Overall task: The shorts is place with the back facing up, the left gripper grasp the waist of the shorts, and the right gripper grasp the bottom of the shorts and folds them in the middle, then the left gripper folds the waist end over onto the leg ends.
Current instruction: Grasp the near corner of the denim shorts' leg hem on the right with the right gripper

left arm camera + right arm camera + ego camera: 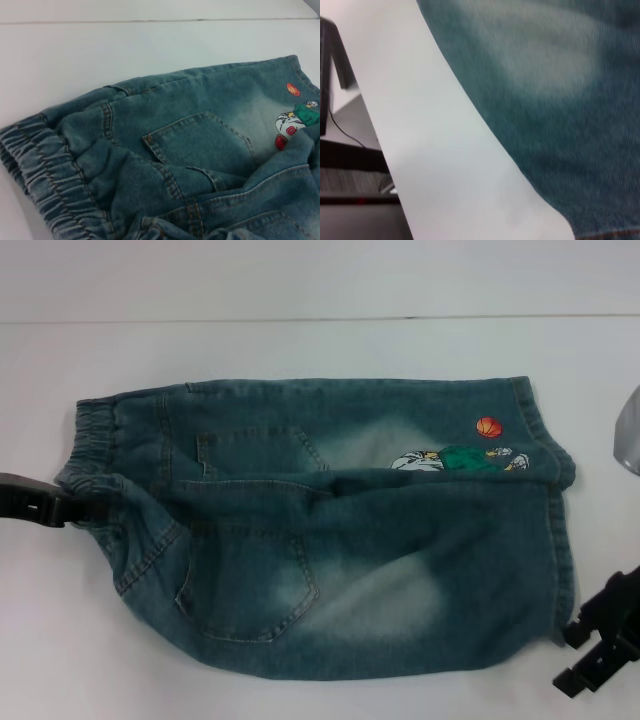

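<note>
The faded blue denim shorts [350,540] lie on the white table [300,340], pockets up, with the near part of the waist held up. The gathered waist [92,445] is at the left and the leg hems [562,540] at the right. An orange basketball [488,427] is stitched near the far hem. My left gripper [82,508] sits at the left, pinched on the near part of the waist, and the denim puckers toward it. My right gripper [572,655] is at the near right corner, fingers apart, one fingertip [574,631] just beside the near hem's corner. The left wrist view shows the waistband [45,170] and a pocket [200,142].
A silver part [630,430] shows at the right edge of the head view. In the right wrist view the denim [560,100] lies near the table's edge [395,165], with dark equipment [345,165] below it. Bare table lies beyond the shorts.
</note>
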You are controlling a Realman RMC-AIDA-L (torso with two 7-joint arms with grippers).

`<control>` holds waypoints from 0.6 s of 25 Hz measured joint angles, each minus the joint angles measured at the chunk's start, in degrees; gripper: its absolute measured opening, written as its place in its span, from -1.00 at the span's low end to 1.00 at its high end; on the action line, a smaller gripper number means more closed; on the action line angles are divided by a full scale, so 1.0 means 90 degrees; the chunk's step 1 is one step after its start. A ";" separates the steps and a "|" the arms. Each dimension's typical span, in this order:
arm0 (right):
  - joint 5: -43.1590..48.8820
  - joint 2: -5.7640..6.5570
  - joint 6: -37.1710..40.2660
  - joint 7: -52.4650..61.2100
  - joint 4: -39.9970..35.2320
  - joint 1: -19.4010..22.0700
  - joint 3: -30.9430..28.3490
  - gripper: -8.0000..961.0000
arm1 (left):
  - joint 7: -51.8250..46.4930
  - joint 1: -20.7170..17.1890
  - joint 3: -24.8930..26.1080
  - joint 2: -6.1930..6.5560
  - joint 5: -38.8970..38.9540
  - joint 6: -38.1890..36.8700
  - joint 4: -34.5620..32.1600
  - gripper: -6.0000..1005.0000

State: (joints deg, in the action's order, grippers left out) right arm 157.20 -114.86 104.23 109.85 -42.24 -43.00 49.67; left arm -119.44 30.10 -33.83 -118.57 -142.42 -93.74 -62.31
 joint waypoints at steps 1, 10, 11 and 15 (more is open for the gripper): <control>-0.0107 0.0020 0.0003 -0.0002 -0.0003 0.0000 -0.0001 0.74 | 0.0000 -0.0001 0.0000 0.0003 0.0003 -0.0002 0.0000 -0.84; -0.0356 0.0064 -0.0073 -0.0026 -0.0008 -0.0073 0.0016 0.74 | 0.0010 -0.0005 0.0000 0.0001 0.0026 -0.0010 0.0000 -0.84; -0.0348 0.0068 -0.0075 -0.0027 -0.0011 -0.0087 0.0024 0.74 | 0.0010 -0.0005 0.0000 0.0001 0.0026 -0.0007 0.0000 -0.84; -0.0322 0.0124 -0.0082 0.0005 -0.0023 -0.0152 0.0057 0.74 | 0.0010 -0.0005 0.0000 0.0001 0.0025 0.0002 0.0000 -0.84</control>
State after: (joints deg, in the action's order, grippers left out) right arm 154.30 -113.75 103.49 109.90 -42.45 -44.37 50.18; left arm -119.35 30.05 -33.83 -118.56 -142.20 -93.72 -62.31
